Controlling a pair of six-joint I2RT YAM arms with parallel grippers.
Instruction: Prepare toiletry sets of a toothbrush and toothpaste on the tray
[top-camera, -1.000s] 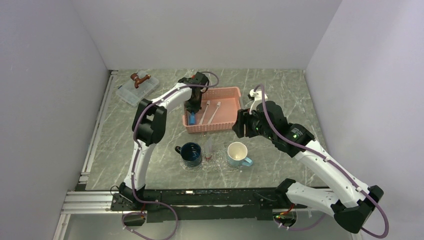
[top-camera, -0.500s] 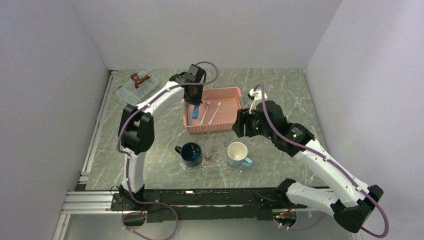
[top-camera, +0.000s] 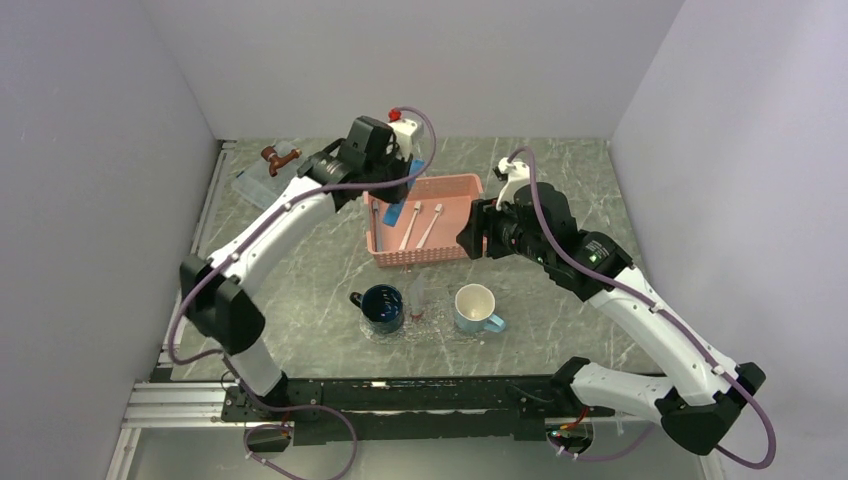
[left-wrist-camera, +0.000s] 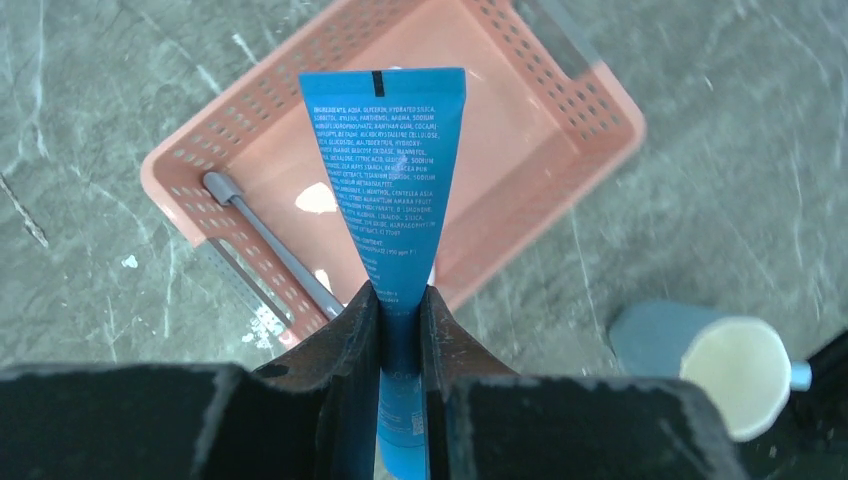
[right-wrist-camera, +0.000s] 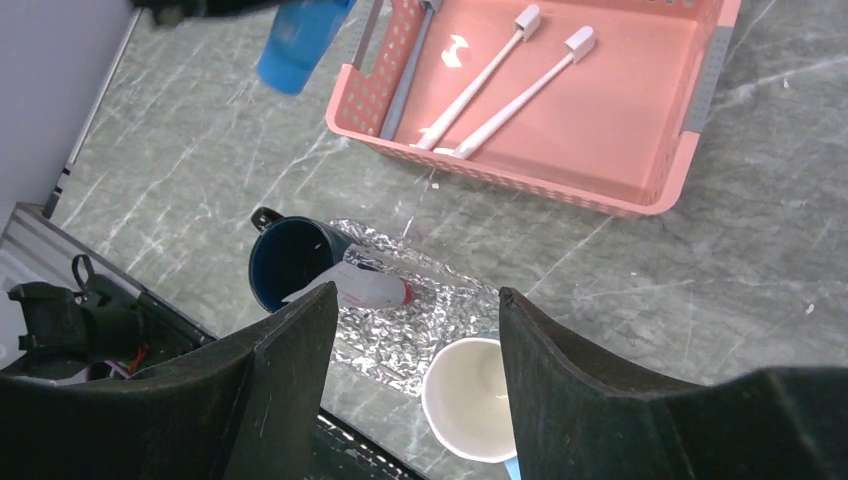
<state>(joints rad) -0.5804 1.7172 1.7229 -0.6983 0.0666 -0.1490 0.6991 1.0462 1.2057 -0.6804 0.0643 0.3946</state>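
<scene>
Toothpaste (left-wrist-camera: 385, 180) is pinched at its narrow end between the closed-down fingers (left-wrist-camera: 345, 330) of the left gripper (left-wrist-camera: 398, 295), held out ahead of them over the pink basket (left-wrist-camera: 530, 140). Transfer to the tray (right-wrist-camera: 400, 335) is judged underway; next it must be passed to the right gripper.

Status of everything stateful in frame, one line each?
Blue toothpaste tube: clamped in left gripper, held over pink lattice basket.
Two white toothbrushes: lying in basket.
Red-capped tube: lying on clear bumpy tray.
Dark blue mug: upright.
Cream mug: upright, empty.
Right gripper: open, empty.
</scene>
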